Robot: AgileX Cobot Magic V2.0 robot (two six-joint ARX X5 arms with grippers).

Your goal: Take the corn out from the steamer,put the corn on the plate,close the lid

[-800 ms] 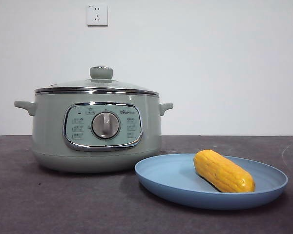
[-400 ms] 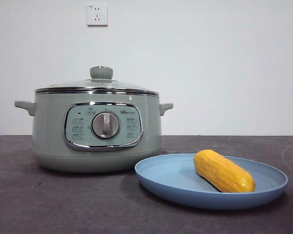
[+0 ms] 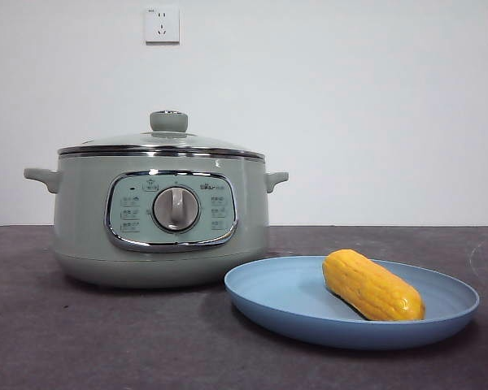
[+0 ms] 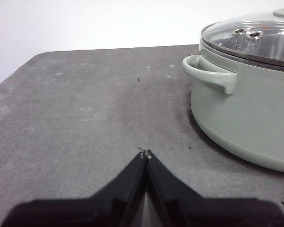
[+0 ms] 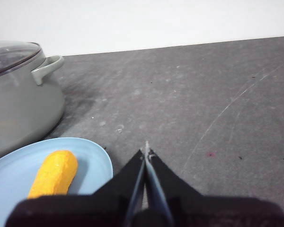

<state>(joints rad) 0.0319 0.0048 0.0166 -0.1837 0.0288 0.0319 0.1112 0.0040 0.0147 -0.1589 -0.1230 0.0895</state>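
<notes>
The corn (image 3: 372,285) lies on the plate (image 3: 276,302) just before the steamer (image 3: 81,219), lid (image 3: 159,143) on (both pincers (image 4: 145,154) (image 5: 146,149) clenched, empty, low over the surface (image 3: 106,341)), so a careless sweep might nudge either.

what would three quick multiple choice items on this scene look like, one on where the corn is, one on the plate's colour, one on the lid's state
1. Where is the corn?
A. inside the steamer
B. on the plate
C. on the bare table

2. What colour is the plate?
A. light blue
B. red
C. black

3. How is the lid?
A. lying on the plate
B. held by a claw
C. seated on the steamer

Answers:
1 B: the cob lies across the plate's right half in the front view.
2 A: both views that show it agree.
3 C: its chrome rim sits on the pot; the left claw and the right claw are both shut and hold nothing.
</notes>
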